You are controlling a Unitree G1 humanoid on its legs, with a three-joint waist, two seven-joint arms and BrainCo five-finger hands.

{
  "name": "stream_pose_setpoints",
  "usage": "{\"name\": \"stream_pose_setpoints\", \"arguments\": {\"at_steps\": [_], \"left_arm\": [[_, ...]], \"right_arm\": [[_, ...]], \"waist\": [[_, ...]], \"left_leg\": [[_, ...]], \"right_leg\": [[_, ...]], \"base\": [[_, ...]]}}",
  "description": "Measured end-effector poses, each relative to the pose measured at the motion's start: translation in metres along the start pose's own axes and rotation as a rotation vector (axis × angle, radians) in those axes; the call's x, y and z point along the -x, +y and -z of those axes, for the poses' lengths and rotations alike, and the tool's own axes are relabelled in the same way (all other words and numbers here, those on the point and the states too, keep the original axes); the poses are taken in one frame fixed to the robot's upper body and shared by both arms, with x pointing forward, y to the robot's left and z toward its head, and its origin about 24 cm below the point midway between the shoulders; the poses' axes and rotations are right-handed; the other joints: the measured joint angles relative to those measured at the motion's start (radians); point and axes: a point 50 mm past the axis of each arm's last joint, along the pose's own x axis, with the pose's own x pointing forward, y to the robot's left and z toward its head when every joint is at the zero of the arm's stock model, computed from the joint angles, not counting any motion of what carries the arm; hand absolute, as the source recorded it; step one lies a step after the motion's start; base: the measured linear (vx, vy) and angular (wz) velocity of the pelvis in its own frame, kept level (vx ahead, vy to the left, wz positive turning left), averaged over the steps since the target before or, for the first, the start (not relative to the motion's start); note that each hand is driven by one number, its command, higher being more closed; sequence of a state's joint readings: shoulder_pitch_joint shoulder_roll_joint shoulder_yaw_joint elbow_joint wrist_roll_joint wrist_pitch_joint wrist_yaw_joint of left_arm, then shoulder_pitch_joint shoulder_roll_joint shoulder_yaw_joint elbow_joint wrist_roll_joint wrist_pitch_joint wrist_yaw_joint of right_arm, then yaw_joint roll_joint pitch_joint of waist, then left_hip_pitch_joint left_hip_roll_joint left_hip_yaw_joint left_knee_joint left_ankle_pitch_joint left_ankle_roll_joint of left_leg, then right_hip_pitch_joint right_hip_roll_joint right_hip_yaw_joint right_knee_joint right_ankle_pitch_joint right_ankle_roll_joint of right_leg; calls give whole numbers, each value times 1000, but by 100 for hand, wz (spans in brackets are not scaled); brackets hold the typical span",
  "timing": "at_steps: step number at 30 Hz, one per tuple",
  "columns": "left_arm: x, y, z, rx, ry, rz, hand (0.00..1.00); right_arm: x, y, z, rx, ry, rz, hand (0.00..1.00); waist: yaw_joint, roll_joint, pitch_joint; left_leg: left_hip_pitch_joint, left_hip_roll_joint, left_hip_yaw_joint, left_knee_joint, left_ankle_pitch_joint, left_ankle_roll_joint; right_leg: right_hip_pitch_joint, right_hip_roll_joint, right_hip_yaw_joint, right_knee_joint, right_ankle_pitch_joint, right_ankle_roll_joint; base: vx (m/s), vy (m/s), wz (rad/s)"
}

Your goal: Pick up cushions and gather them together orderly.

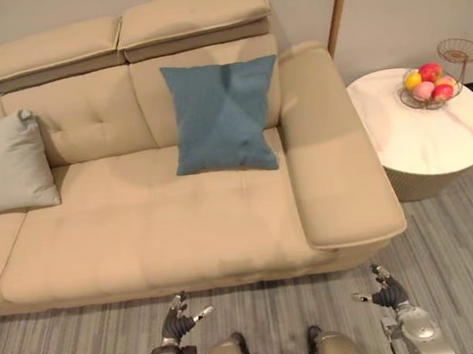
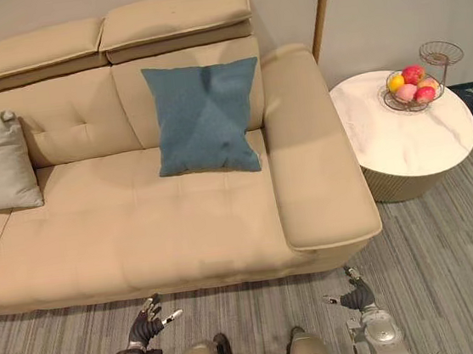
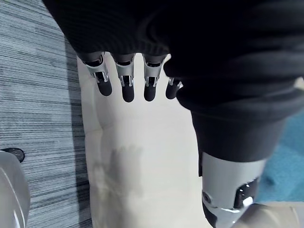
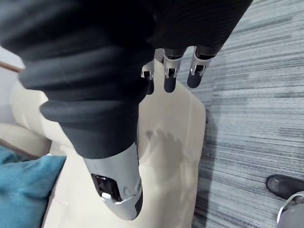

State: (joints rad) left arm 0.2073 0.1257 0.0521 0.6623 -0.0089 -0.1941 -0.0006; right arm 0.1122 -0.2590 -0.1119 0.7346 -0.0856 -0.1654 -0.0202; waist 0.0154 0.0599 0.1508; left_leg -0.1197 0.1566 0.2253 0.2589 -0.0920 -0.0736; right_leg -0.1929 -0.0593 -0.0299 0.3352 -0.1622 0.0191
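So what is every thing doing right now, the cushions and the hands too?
Blue cushion: upright, leaning on the sofa back.
Grey cushion: upright, leaning on the sofa back, apart from the blue one.
Left hand: open, empty.
Right hand: open, empty.
Bowl: full of fruit, on the table.

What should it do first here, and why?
Probably raise the left hand toward the blue cushion propped on the sofa. Both it and the right hand hang open and empty before the front edge, and the grey cushion sits apart, far to the left.
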Motion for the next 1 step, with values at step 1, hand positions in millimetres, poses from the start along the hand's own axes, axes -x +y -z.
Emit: {"name": "stream_pose_setpoints", "arguments": {"at_steps": [1], "left_arm": [[2, 1, 3, 0, 10, -2, 0]], "right_arm": [[1, -1, 3, -3, 9, 5, 0]], "waist": [[-1, 6, -5]], "left_leg": [[26, 1, 0, -56, 0, -4]], "right_leg": [[9, 5, 3, -29, 21, 8]], "base": [[-56, 85, -14]]}}
